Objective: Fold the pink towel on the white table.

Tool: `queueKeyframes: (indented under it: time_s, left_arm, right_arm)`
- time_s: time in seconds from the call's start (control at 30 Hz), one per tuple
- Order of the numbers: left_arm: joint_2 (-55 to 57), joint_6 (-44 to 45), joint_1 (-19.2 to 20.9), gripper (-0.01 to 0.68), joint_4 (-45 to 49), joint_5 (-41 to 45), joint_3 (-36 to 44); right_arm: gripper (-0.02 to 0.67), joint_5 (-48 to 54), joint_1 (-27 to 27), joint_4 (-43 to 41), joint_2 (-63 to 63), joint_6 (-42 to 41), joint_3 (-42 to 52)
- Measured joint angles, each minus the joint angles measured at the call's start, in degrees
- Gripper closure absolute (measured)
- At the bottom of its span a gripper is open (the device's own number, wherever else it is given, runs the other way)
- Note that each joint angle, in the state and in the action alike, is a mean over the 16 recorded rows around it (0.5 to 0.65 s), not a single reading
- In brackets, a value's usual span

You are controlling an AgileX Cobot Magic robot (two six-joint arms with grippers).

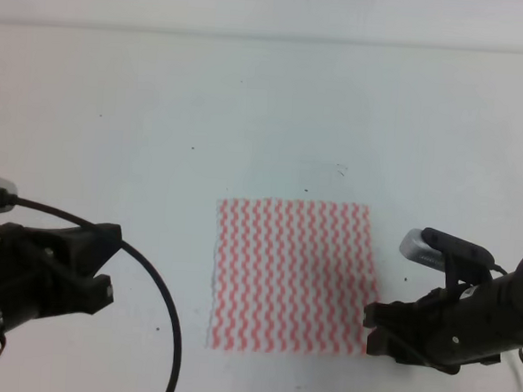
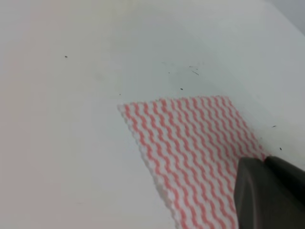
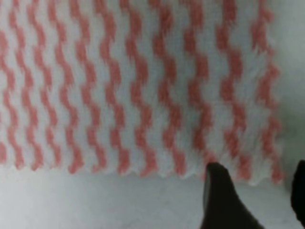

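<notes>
The pink towel [image 1: 290, 276] lies flat and spread out on the white table [image 1: 267, 107], its pink-and-white zigzag stripes facing up. My right gripper [image 1: 369, 329] sits low at the towel's front right corner. In the right wrist view it [image 3: 259, 202] is open, with the towel's [image 3: 143, 86] near edge just ahead of the dark fingertips [image 3: 219, 195]. My left gripper [image 1: 111, 267] hovers well to the left of the towel, apart from it. In the left wrist view its dark fingers [image 2: 265, 191] appear pressed together, covering part of the towel [image 2: 190, 148].
A black cable [image 1: 161, 305] loops down from the left arm between that gripper and the towel. A few tiny dark specks [image 1: 341, 170] mark the table behind the towel. The table's far edge [image 1: 271, 38] runs across the top.
</notes>
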Motion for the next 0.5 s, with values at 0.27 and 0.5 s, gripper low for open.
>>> queueKeyframes:
  time_s: [0.27,0.5]
  left_arm:
    - [0.03,0.07,0.00,0.675,0.00,0.16,-0.03]
    - [-0.03,0.07,0.00,0.675,0.00,0.86,-0.03]
  right_arm:
    - [0.350,0.27,0.00,0.96,0.25,-0.03,0.02]
    - [0.351,0.08,-0.01,2.28,1.64,-0.07,-0.16]
